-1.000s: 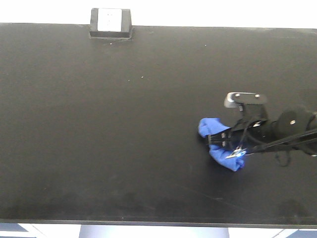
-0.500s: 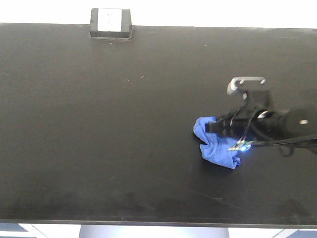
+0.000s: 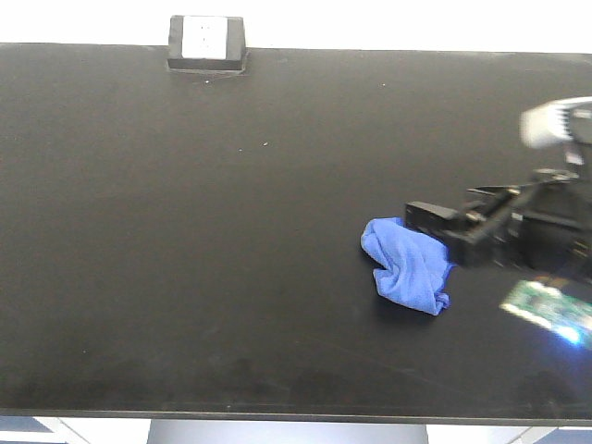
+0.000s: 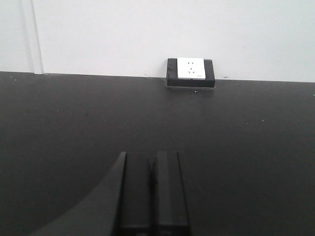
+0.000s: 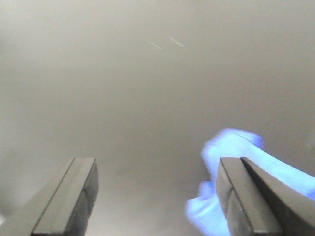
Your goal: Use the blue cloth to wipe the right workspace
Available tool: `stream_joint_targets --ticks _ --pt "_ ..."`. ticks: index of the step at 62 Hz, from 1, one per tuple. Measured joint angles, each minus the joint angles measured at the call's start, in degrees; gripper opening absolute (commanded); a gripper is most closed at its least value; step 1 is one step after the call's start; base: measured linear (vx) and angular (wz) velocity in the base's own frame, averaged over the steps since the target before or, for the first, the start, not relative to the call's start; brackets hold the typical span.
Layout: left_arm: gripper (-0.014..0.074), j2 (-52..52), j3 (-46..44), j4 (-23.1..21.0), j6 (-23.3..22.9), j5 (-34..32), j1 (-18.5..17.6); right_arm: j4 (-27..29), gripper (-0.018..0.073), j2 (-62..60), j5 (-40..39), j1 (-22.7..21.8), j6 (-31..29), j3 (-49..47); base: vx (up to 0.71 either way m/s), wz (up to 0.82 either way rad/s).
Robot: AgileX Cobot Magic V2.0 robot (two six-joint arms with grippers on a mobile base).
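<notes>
At the far left rear edge of the right workspace [image 3: 185, 231] sits the small black socket box [image 3: 206, 43] with its white face, against the white wall [image 4: 147, 34]. The left gripper [image 4: 150, 191] shows in its wrist view with its 2 fingers pressed together above bare benchtop. Right of centre, the blue cloth [image 3: 407, 264] lies crumpled on the benchtop. Just right of it, the right gripper [image 5: 157, 196] is spread wide and holds nothing, 1 finger [image 5: 241, 196] beside the cloth.
</notes>
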Motion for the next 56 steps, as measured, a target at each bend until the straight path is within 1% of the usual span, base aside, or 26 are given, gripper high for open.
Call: stream_joint_targets --ticks 8,15,20,24,27,32,35,37,38,41,46,53,56 --pt "-0.0006 0.0 0.0 0.0 0.0 0.0 0.0 -0.3 0.0544 -5.5 3.3 0.0 0.0 0.0 0.0 0.0" --pt "-0.0006 0.0 0.0 0.0 0.0 0.0 0.0 -0.6 0.0536 -9.6 3.9 0.0 0.0 0.2 0.0 0.0" --pt "-0.0006 0.0 0.0 0.0 0.0 0.0 0.0 -0.7 0.0497 -11.6 3.2 0.0 0.0 0.2 0.0 0.0" --pt "-0.0006 0.0 0.0 0.0 0.0 0.0 0.0 -1.3 0.0442 -13.1 1.9 0.0 0.0 0.2 0.0 0.0" --pt "-0.0006 0.0 0.0 0.0 0.0 0.0 0.0 -2.6 0.0382 -14.4 0.9 -0.2 0.0 0.3 0.0 0.0" --pt "-0.0006 0.0 0.0 0.0 0.0 0.0 0.0 -6.7 0.0245 -17.3 -0.9 -1.6 0.9 1.6 0.0 0.0" --pt "-0.0006 0.0 0.0 0.0 0.0 0.0 0.0 -10.7 0.0154 -19.7 -2.2 -3.4 2.9 3.4 0.0 0.0" --pt "-0.0006 0.0 0.0 0.0 0.0 0.0 0.0 -14.1 0.0102 -21.5 -3.2 -4.9 4.5 5.1 0.0 0.0" --pt "-0.0006 0.0 0.0 0.0 0.0 0.0 0.0 -15.6 0.0062 -22.7 -3.7 -5.9 6.0 5.8 0.0 0.0" --pt "-0.0006 0.0 0.0 0.0 0.0 0.0 0.0 -20.6 -0.0013 -25.2 -4.7 -7.9 10.0 8.6 0.0 0.0" --pt "-0.0006 0.0 0.0 0.0 0.0 0.0 0.0 -28.1 -0.0011 -30.5 -6.1 -11.3 17.8 13.8 0.0 0.0" --pt "-0.0006 0.0 0.0 0.0 0.0 0.0 0.0 -36.5 -0.001 -38.4 -8.2 -14.8 26.5 20.5 0.0 0.0" --pt "-0.0006 0.0 0.0 0.0 0.0 0.0 0.0 -39.4 -0.0008 -41.1 -9.1 -15.7 29.1 23.4 0.0 0.0"
